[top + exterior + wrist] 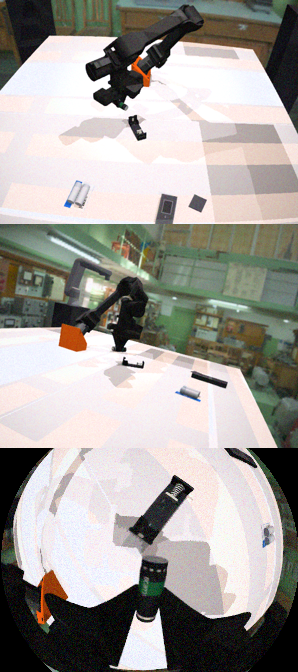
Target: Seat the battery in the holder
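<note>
The battery, dark with a green band, is held across the fingertips of my gripper, which is shut on it. Its two ends stick out either side of the fingers in the exterior view. A grey flat end face points toward the holder in the wrist view. The battery is raised above the table, apart from the holder. The black holder lies open side up and empty. Its spring is at the end farther from the battery; the fingers hide the battery's middle partly.
An orange block stands by the arm's base. Two pale cylinders lie on a blue and white card. A dark flat device and a dark square lie near the table's front edge.
</note>
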`<state>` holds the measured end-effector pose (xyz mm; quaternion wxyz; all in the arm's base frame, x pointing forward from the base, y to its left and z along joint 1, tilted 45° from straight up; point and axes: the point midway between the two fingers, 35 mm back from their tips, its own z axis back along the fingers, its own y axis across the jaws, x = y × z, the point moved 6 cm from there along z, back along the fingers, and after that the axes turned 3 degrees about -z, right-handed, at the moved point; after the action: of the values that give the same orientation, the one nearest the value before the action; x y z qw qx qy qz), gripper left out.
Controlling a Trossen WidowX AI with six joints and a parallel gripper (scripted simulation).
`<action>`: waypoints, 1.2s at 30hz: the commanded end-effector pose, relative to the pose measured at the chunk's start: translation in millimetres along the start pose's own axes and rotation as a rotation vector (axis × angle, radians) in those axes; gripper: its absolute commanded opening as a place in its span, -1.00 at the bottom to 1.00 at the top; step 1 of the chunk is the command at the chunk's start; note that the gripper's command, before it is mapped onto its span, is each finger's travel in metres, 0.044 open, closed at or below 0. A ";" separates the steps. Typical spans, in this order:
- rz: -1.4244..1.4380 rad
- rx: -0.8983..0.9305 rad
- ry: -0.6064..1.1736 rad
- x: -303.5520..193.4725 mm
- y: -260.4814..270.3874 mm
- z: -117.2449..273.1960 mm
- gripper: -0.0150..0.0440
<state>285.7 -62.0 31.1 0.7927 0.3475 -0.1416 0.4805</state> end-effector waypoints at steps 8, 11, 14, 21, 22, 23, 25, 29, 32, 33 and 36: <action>-0.411 0.002 -0.012 68.0 -1.0 13.5 -0.27; -0.493 0.008 -0.014 81.4 1.2 15.0 -0.27; -0.500 0.012 -0.015 82.3 1.4 15.0 -0.27; -0.504 0.024 0.022 82.3 0.5 8.3 -0.27; -0.504 0.030 0.048 83.2 0.0 4.1 -0.27; -0.504 0.036 0.074 84.2 -0.5 -0.1 -0.27; -0.501 0.047 0.126 86.0 -1.3 -8.8 -0.27; -0.491 0.069 0.225 89.0 -2.5 -25.6 -0.27; -0.489 0.073 0.241 89.5 -2.8 -28.6 -0.27; -0.489 0.073 0.241 89.5 -2.8 -28.6 -0.27; -0.489 0.083 0.238 89.3 -3.6 -27.5 -0.27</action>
<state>326.8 17.0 59.8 0.8806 0.3484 0.0569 0.3163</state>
